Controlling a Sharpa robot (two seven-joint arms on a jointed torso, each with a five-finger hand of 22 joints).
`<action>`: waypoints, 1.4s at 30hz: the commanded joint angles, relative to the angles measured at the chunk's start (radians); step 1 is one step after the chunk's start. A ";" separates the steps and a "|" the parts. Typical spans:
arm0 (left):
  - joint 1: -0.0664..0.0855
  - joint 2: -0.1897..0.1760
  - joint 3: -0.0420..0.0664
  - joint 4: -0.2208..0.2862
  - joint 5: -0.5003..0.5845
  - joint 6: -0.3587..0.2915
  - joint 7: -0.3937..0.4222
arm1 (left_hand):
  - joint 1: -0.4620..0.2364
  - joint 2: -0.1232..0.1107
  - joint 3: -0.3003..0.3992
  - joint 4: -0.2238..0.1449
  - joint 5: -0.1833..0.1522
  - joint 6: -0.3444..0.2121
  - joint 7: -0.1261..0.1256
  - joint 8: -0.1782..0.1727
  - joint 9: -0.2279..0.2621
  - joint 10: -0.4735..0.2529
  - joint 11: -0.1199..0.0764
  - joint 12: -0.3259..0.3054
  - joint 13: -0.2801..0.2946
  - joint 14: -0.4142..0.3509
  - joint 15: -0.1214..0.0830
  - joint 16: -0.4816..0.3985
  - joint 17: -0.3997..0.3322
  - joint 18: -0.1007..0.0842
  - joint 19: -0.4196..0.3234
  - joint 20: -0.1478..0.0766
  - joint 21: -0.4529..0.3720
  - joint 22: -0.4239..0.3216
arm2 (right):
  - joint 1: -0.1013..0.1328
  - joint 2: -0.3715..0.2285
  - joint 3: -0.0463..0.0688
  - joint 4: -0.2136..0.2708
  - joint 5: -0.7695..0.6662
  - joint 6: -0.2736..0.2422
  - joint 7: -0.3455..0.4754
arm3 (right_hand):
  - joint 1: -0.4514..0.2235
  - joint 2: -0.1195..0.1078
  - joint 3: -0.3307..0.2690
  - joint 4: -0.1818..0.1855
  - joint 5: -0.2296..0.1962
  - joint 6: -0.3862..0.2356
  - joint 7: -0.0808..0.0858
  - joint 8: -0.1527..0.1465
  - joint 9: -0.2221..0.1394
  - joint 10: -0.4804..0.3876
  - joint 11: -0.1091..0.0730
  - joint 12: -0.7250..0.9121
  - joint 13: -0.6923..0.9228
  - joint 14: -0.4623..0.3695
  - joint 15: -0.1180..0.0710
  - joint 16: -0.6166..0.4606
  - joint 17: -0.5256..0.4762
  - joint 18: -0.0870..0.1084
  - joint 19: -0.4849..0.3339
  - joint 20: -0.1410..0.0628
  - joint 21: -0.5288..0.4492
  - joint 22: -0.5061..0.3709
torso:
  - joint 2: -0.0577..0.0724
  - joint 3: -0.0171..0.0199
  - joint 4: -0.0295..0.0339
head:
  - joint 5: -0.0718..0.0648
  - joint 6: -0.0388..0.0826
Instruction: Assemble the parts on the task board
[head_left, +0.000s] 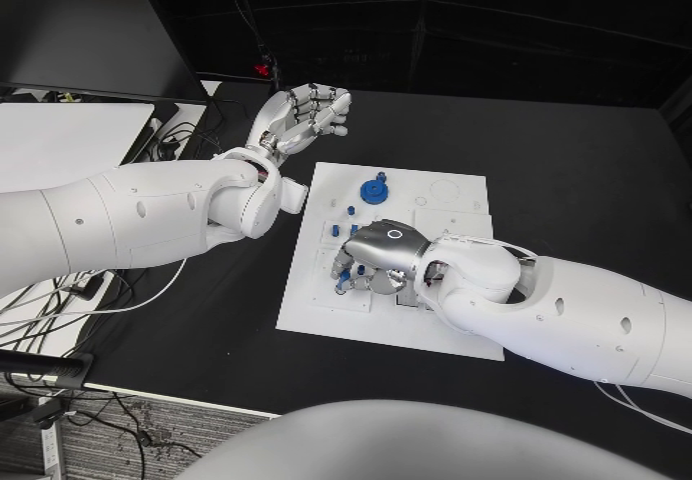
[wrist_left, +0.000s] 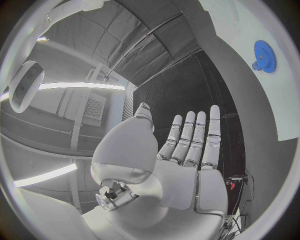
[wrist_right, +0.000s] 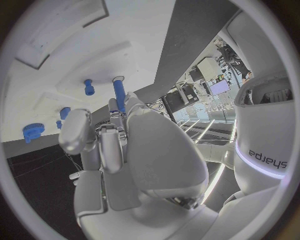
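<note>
Reading "sharpa" beside right robot hand (wrist_right: 134, 150)

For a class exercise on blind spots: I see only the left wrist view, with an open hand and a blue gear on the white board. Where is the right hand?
Observer: The right hand is down over the middle of the task board.
Operator: Any parts near it?
Observer: A long blue peg rises just past its fingers; I cannot tell whether they grip it.
Operator: Anything else close by?
Observer: A short blue peg stands on the board, apart from the long one.
</note>
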 joint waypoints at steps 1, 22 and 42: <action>0.002 0.001 0.001 0.001 0.002 -0.001 0.042 | -0.003 0.007 -0.006 0.002 0.004 -0.006 0.110 0.005 -0.001 -0.003 -0.002 0.006 -0.001 0.000 0.000 0.005 -0.001 0.002 0.004 0.002 0.004 -0.001 | 0.000 0.003 0.000 0.000 -0.015 0.034 -0.013 | 0.003 0.000 0.006 0.001 0.003 0.000 0.008 -0.002 -0.001 0.001 0.006 -0.005 0.001 0.052 0.002 0.004 0.000 -0.002 -0.006 0.001 -0.003 -0.001 | 0.000 -0.0003 0.0001 | -0.001 0.000; 0.002 0.002 0.001 0.000 0.002 -0.004 0.041 | -0.003 0.007 -0.006 0.002 0.004 -0.006 0.110 0.005 -0.001 -0.003 -0.002 0.006 -0.001 0.000 0.000 0.005 -0.001 0.002 0.004 0.002 0.004 -0.001 | -0.003 0.021 -0.010 -0.015 -0.040 0.069 -0.029 | 0.000 0.000 0.011 0.001 0.003 -0.005 0.010 -0.008 -0.003 -0.005 0.009 -0.013 0.001 0.051 0.005 0.004 0.000 -0.001 -0.009 0.003 -0.012 -0.007 | 0.000 -0.0001 -0.0001 | -0.016 0.000; 0.002 0.003 0.001 -0.001 0.018 -0.007 0.042 | 0.000 0.011 -0.007 0.002 0.005 -0.006 0.110 0.007 -0.001 -0.003 -0.002 0.008 -0.001 0.000 0.000 0.008 -0.004 0.003 0.006 0.002 0.005 -0.002 | -0.005 0.029 -0.015 -0.018 -0.055 0.103 -0.037 | -0.004 -0.006 0.013 0.000 0.004 -0.013 0.015 -0.015 -0.004 -0.014 0.013 -0.017 0.001 0.050 0.008 0.002 -0.005 0.000 -0.012 0.006 -0.017 -0.010 | 0.000 0.0000 -0.0002 | -0.023 0.000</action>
